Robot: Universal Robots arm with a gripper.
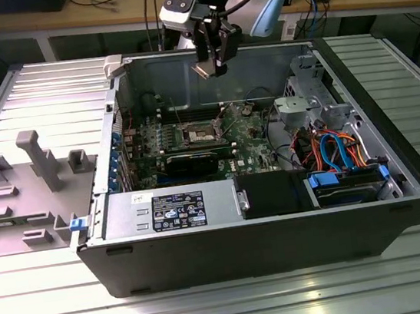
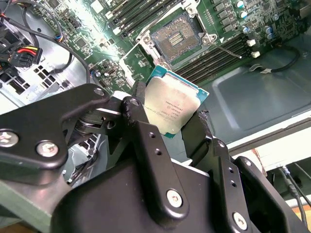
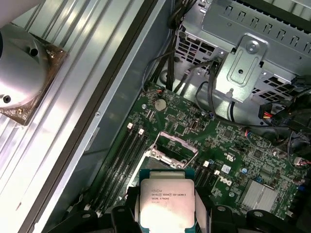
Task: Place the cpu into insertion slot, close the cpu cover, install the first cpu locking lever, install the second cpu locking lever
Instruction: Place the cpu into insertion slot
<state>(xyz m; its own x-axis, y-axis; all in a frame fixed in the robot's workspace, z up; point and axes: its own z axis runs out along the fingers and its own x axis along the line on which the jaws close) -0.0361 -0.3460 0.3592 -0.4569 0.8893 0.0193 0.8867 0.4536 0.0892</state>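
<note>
My gripper (image 1: 210,66) hangs above the open computer case, over its back wall, shut on the cpu (image 1: 204,71). In both wrist views the cpu (image 2: 173,106) (image 3: 166,200) is a silver-topped square chip with a green edge, clamped by its sides between the black fingers (image 2: 139,109). The insertion slot (image 2: 181,37) (image 1: 201,133) lies uncovered on the green motherboard, well below the chip, its dark centre showing. In the first wrist view the cpu cover (image 3: 187,144) stands swung up as a silver frame just beyond the chip. A thin lever rod (image 2: 228,51) sticks out beside the slot.
Black memory slots (image 2: 214,58) run along both sides of the slot. A metal drive cage (image 3: 252,68) with bundled cables (image 1: 333,148) fills the case at the exterior view's right. The power supply (image 1: 170,209) sits along the front wall. A grey fixture (image 1: 32,161) stands on the table at the left.
</note>
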